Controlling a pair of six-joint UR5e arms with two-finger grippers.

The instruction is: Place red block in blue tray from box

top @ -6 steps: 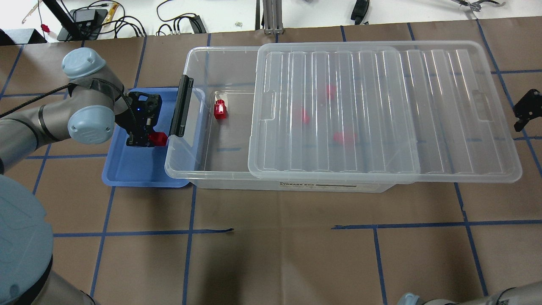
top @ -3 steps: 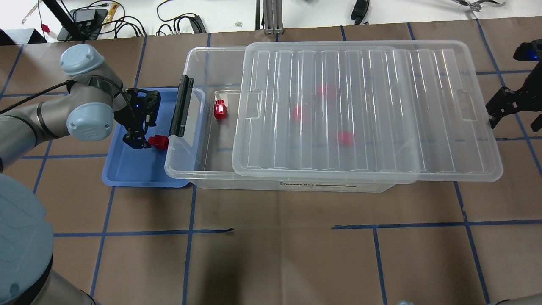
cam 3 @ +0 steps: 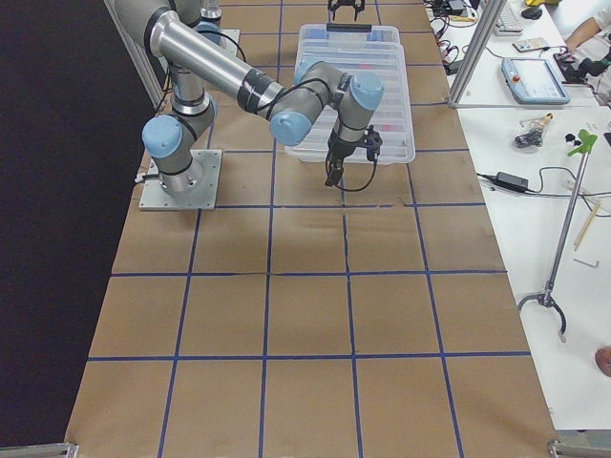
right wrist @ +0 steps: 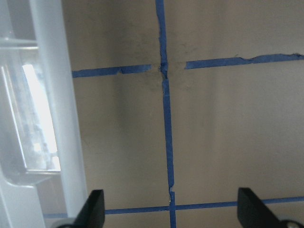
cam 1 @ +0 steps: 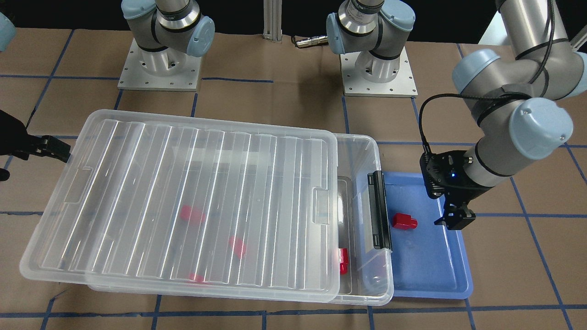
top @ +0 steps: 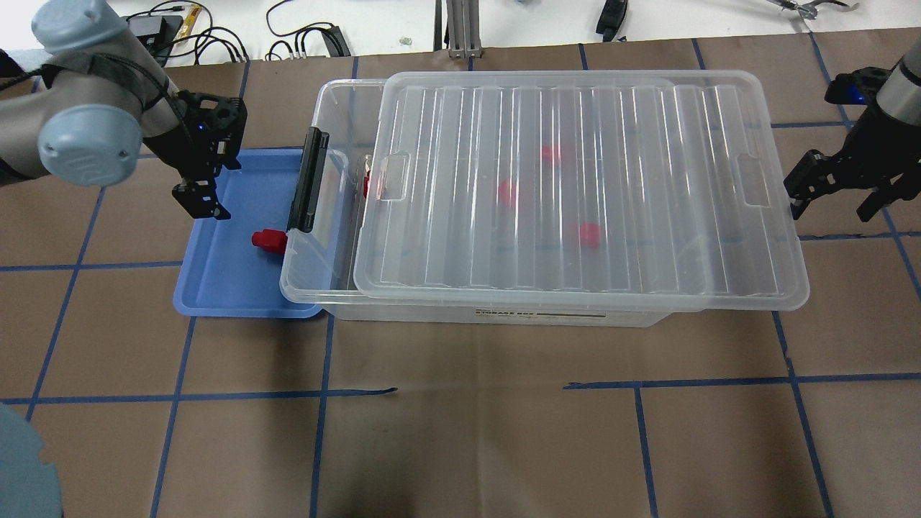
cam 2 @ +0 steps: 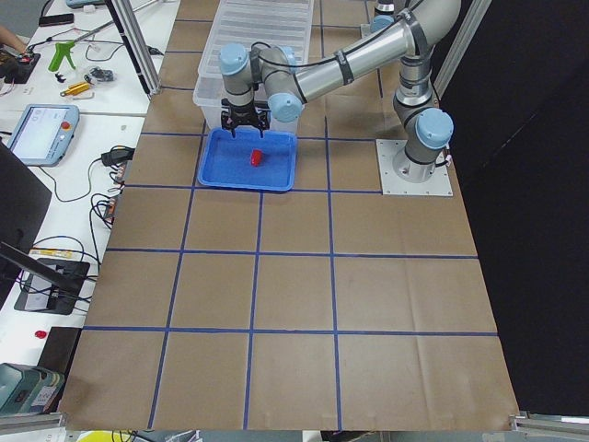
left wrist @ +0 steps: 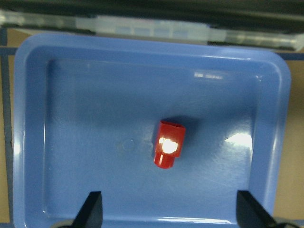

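Note:
A red block (top: 268, 239) lies in the blue tray (top: 223, 284), close to the box's end; it also shows in the front view (cam 1: 403, 221) and the left wrist view (left wrist: 168, 144). My left gripper (top: 201, 201) is open and empty, above the tray's far left part and apart from the block. The clear box (top: 316, 291) holds several more red blocks (top: 507, 193) under its ribbed lid (top: 611, 129). My right gripper (top: 835, 196) is open and empty at the lid's right end edge; the right wrist view shows that edge (right wrist: 57, 118) by one finger.
A black latch clip (top: 306, 180) stands on the box's left end, right by the tray. One red block (top: 367, 185) sits at the lid's left edge. Cables and tools lie beyond the table's far edge (top: 302, 39).
My left gripper let go of the red block, which now lies in the tray, and drew almost straight up. The lid slid left over the box with my right gripper following.

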